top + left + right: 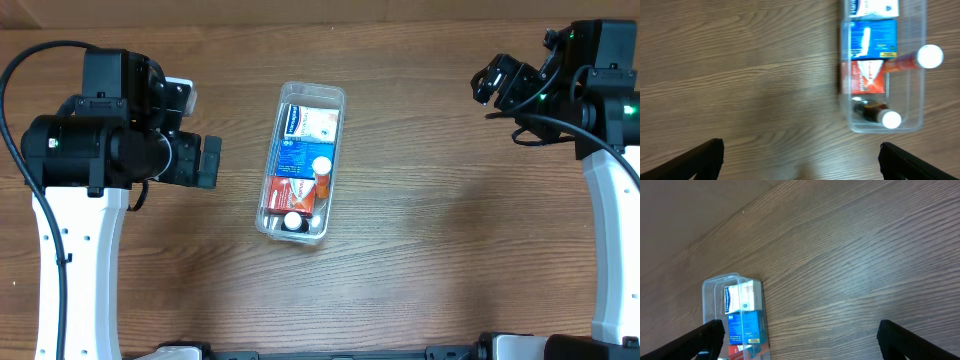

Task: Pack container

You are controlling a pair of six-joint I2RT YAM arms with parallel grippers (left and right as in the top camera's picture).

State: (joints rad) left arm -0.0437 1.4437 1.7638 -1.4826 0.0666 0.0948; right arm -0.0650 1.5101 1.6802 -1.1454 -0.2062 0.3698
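The clear plastic container point(334, 150) lies lengthwise at the table's middle. It holds a white box point(310, 124), a blue box point(297, 157), a red box point(289, 192), an orange white-capped bottle point(322, 176) and a dark white-capped bottle point(293, 223). It also shows in the left wrist view point(918, 90) and the right wrist view point(710, 292). My left gripper point(211, 162) is open and empty, left of the container. My right gripper point(490, 82) is open and empty, raised at the far right.
The wooden table point(450, 250) surrounds the container. My two arms' white links stand at the left and right edges.
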